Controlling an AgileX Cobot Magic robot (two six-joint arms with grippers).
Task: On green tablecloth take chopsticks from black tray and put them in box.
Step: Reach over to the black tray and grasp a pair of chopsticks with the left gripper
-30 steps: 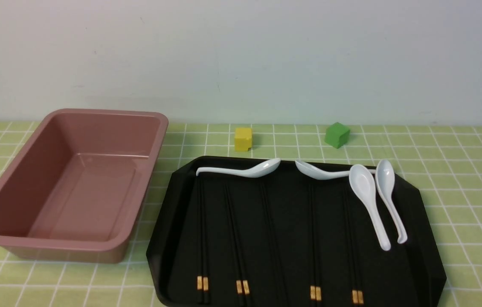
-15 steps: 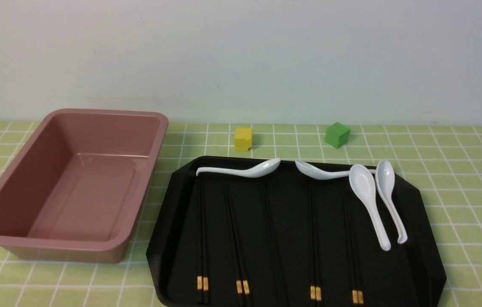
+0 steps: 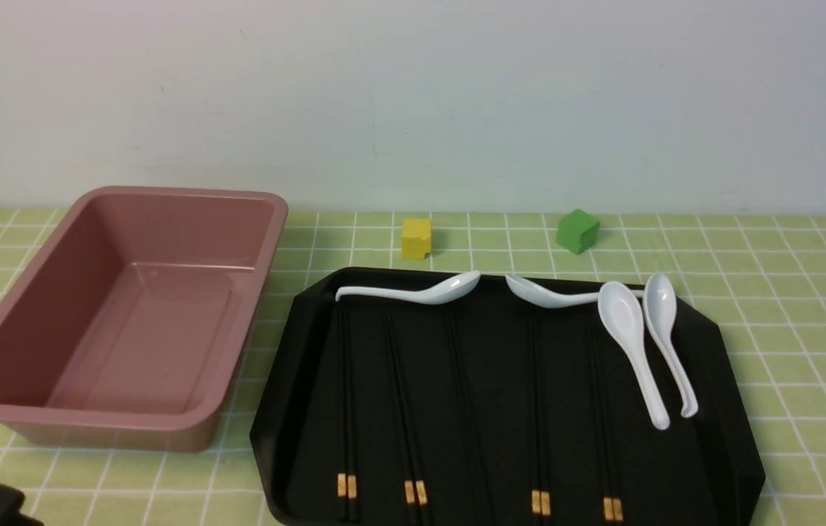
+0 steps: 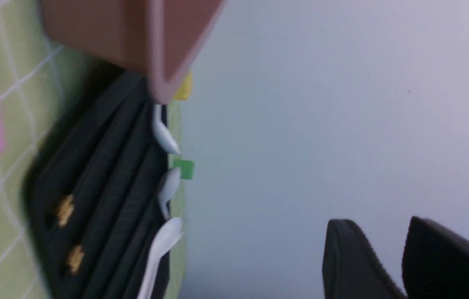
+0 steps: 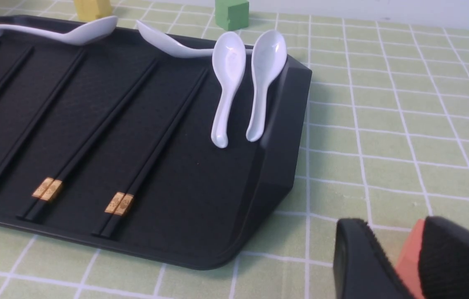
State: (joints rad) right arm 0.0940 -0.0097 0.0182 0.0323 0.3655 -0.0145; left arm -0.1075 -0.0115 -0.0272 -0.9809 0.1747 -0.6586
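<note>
My left gripper point(image 4: 377, 224) has just edged into the front view's near-left corner, jaws apart and empty, while the chopsticks point(image 3: 537, 409) all lie on the black tray point(image 3: 283, 409) and the box point(image 3: 179, 193) stands empty, so I judge the first pick is only starting.

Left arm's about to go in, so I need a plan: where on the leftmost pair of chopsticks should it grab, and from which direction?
Probably mid-shaft on the leftmost chopsticks, straight from above, jaws closing across both sticks. They lie flat, side by side, on the black tray, so a sideways approach finds no gap beneath; their far tips end close to a white spoon.
</note>
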